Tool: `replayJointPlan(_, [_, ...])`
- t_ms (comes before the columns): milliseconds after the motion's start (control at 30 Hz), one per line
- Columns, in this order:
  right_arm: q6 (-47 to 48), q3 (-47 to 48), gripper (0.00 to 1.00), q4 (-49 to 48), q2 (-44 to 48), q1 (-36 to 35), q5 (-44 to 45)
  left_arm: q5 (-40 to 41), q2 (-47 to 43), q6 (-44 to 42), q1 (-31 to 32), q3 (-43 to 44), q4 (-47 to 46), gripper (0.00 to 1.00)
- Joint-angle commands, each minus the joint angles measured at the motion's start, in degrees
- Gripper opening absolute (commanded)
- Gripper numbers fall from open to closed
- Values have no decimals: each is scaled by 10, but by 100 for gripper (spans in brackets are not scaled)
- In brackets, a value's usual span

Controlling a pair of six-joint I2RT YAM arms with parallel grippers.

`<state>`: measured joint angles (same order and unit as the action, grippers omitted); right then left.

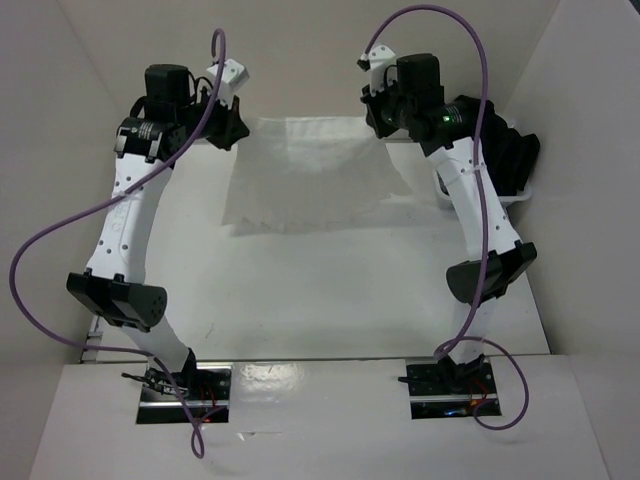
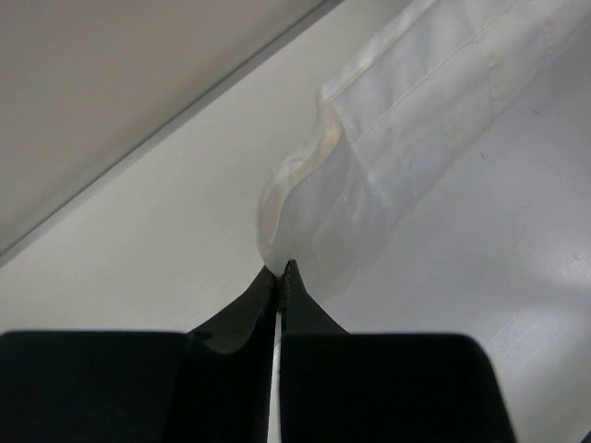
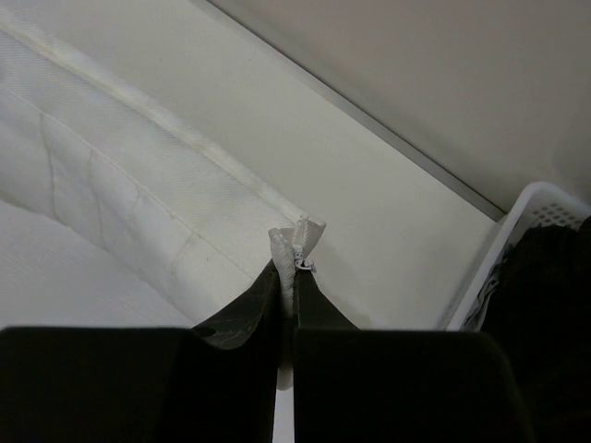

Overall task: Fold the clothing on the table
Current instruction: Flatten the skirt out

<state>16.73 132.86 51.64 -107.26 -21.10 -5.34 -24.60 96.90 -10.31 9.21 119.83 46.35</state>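
White pleated clothing (image 1: pixel 305 175), far side of table (image 1: pixel 330 295): far-left corner clamped in left gripper (image 2: pixel 282 269), far-right corner clamped in right gripper (image 3: pixel 288 268).

The clothing (image 1: pixel 305 175) hangs over the far half of the table (image 1: pixel 330 300), between the two arms. The left gripper (image 2: pixel 281 272) sits at its far left corner, the right gripper (image 3: pixel 288 277) at its far right corner. Right of that stands a basket (image 3: pixel 526 208) with other garments (image 3: pixel 545 305) in it
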Motion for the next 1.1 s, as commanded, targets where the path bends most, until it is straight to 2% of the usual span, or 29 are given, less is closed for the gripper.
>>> replayJointPlan(0, [-2, 2, 0, -25, 48, 3, -13, 10, -25, 5, 7, 19, -5, 0])
replayJointPlan(100, [13, -35, 0, -12, 86, 3, -50, 10, -54, 5, 12, -6, -5, 0])
replayJointPlan(367, [79, -154, 0, 51, 182, 3, -162, 4, -190, -22, 18, -220, -28, 0])
replayJointPlan(500, [122, -179, 0, 105, 210, 3, -218, -18, -250, -64, 18, -258, 24, 0])
replayJointPlan(633, [137, -192, 0, 132, 218, 3, -250, -31, -280, -71, 18, -263, 56, 0])
replayJointPlan(833, [142, -175, 0, 132, 179, 3, -279, -71, -252, -71, 18, -258, 61, 0])
replayJointPlan(967, [119, -221, 0, 85, 145, 3, -279, -97, -180, -66, 18, -258, 61, 0])
replayJointPlan(1067, [104, -258, 0, 39, 109, 3, -243, -97, -111, -71, 18, -273, 37, 0])
